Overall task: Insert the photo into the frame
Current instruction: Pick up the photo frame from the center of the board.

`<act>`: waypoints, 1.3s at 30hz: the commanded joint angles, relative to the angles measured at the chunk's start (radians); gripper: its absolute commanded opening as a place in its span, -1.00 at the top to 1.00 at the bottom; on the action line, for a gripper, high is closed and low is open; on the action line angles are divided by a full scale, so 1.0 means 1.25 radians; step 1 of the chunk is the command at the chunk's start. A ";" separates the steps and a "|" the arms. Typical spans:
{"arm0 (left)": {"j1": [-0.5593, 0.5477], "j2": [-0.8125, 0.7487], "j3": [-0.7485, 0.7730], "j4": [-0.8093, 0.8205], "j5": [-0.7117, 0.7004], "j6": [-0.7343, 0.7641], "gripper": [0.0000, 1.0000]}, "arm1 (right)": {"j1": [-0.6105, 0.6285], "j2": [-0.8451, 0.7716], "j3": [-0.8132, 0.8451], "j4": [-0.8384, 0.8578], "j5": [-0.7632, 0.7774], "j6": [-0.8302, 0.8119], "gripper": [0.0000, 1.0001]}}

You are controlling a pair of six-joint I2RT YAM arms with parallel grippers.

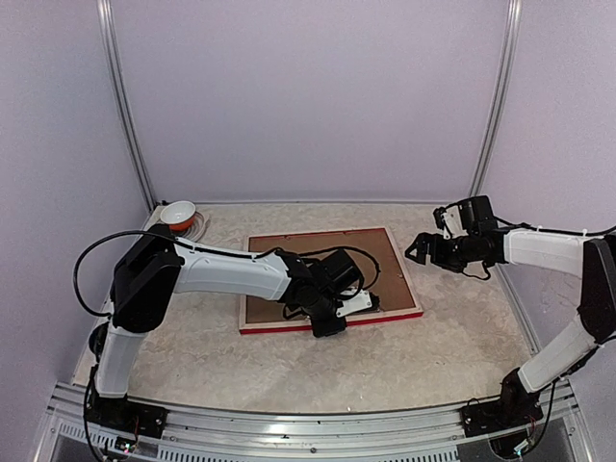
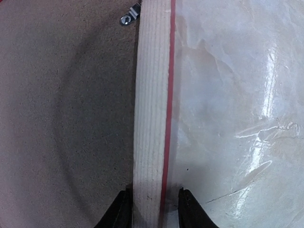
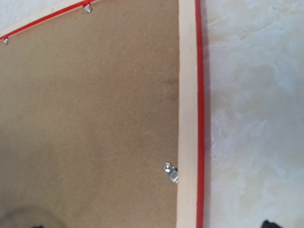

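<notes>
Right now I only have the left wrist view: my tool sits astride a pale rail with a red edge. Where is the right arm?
Observer: The right tool hovers off the right side of the frame, apart from it.
Operator: Is the backing in?
Observer: Yes, the brown backing board lies inside the frame, which is face down.
Operator: Anything else nearby?
Observer: A white bowl stands at the far left corner of the table.

Lab test booth; plain lilac walls (image 1: 289, 96), aluminium rails (image 1: 125, 106), marbled tabletop (image 1: 433, 346).
</notes>
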 commanded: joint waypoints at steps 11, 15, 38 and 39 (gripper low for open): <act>0.000 0.028 0.032 -0.028 -0.003 0.003 1.00 | -0.018 -0.026 -0.016 -0.012 -0.005 -0.003 -0.98; 0.007 0.003 0.034 -0.020 0.009 -0.002 1.00 | -0.030 -0.024 -0.027 -0.006 -0.006 -0.002 -0.98; 0.113 -0.147 0.226 -0.144 0.270 -0.039 1.00 | -0.079 -0.287 -0.300 0.461 -0.212 0.019 -0.98; 0.121 -0.153 0.233 -0.147 0.276 -0.043 1.00 | -0.079 -0.305 -0.305 0.468 -0.207 0.023 -0.98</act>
